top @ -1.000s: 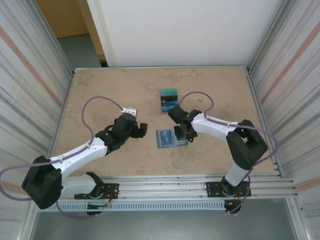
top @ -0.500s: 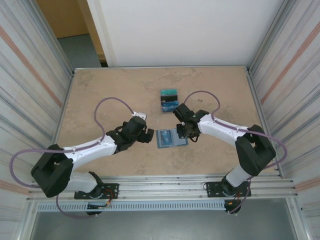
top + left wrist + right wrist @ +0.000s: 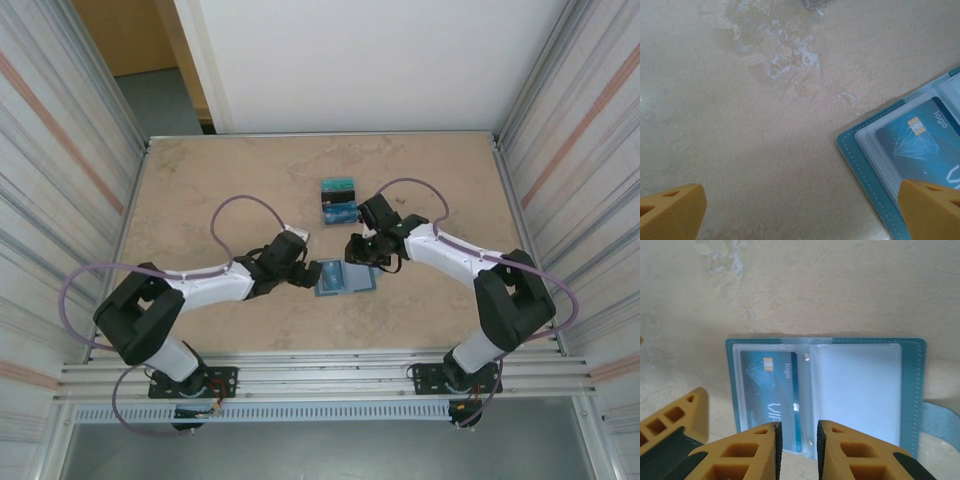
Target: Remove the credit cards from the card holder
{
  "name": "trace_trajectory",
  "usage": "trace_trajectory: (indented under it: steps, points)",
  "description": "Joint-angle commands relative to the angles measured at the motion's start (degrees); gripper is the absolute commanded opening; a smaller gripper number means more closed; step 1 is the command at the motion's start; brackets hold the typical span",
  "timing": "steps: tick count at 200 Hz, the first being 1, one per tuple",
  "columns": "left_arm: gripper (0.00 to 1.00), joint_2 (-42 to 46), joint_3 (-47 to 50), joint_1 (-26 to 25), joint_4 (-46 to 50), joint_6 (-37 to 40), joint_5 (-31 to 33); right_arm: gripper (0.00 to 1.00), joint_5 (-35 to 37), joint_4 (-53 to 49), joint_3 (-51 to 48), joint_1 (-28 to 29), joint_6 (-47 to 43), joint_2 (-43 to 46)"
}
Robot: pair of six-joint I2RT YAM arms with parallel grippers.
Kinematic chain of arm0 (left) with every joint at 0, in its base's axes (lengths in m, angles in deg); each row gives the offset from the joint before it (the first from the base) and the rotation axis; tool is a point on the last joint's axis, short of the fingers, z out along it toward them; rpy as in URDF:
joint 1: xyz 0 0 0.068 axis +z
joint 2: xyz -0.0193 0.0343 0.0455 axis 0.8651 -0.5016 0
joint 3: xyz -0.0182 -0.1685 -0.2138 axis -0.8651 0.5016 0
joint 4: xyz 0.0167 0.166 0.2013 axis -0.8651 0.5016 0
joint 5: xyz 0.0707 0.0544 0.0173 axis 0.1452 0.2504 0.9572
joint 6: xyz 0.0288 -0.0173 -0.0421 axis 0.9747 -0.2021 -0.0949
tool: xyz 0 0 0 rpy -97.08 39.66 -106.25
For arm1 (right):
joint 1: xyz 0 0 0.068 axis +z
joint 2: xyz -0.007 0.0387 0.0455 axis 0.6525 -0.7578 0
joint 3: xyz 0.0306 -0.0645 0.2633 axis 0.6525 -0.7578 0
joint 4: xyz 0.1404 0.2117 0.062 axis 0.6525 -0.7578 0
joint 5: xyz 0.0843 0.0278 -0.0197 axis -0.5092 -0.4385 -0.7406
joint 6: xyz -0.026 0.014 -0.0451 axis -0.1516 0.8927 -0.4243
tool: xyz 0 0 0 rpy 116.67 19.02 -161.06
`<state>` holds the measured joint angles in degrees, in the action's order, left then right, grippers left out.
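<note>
The card holder lies open on the table, teal rim and pale inner pockets. A teal credit card sits in its left pocket; the right pocket looks empty. Three more credit cards lie together on the table beyond it, one teal, one black and one blue. My left gripper is wide open over bare table, its right fingertip at the holder's left corner. My right gripper hovers at the holder's far edge, narrowly open, with nothing between the pads.
A closing strap sticks out from the holder's right side. One yellow finger of the left gripper shows beside the holder's left edge. Corrugated metal walls enclose the tan table on the left and right.
The left arm has stretched right until its open gripper reached the holder's left edge. The right gripper has drawn back from over the holder toward its far edge.
</note>
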<state>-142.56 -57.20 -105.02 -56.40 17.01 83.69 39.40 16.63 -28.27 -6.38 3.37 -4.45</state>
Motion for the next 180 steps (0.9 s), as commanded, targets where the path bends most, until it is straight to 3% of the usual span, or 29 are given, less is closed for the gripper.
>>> trace_trajectory:
  steps: [1,180]
  points:
    - [0.99,-1.54,-1.55,-0.54,-1.59,0.8,-1.28,0.26,-4.27,1.92,-0.95,-0.76,1.33,-2.35]
    - [0.99,-7.27,-3.75,-2.08,3.19,2.51,1.31,0.23,-8.56,6.56,-2.14,-1.08,1.36,-10.19]
